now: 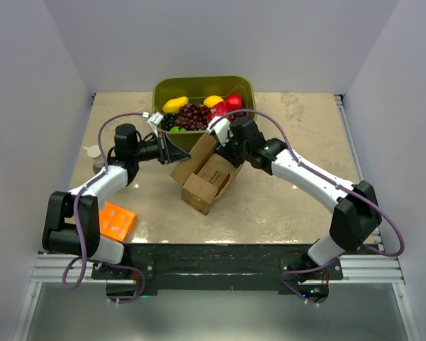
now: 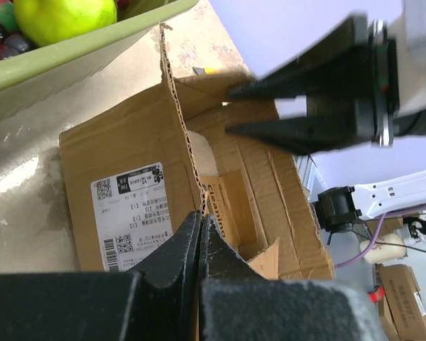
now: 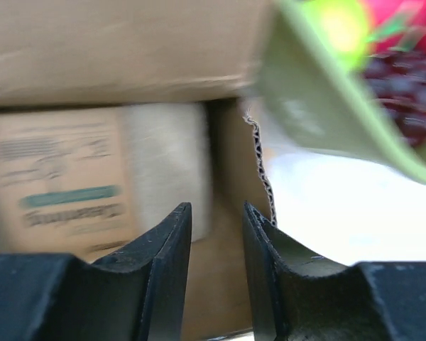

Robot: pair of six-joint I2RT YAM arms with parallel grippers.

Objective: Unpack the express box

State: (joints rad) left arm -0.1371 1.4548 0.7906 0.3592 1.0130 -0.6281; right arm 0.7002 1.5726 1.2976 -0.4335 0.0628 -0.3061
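Nearest my bases, a flat orange box lay on the pale mottled worktop. Mid-worktop sat the brown cardboard express box, its flaps up. My left pincer was clenched on its corrugated flap. My right pincer hung released over the opening, grasping nothing. Beyond stood a green plastic tub of fruit.

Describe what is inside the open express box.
Inside the express box sits a smaller brown carton with printed text on it. Anything beneath or behind it is hidden by the carton itself and by the box walls.
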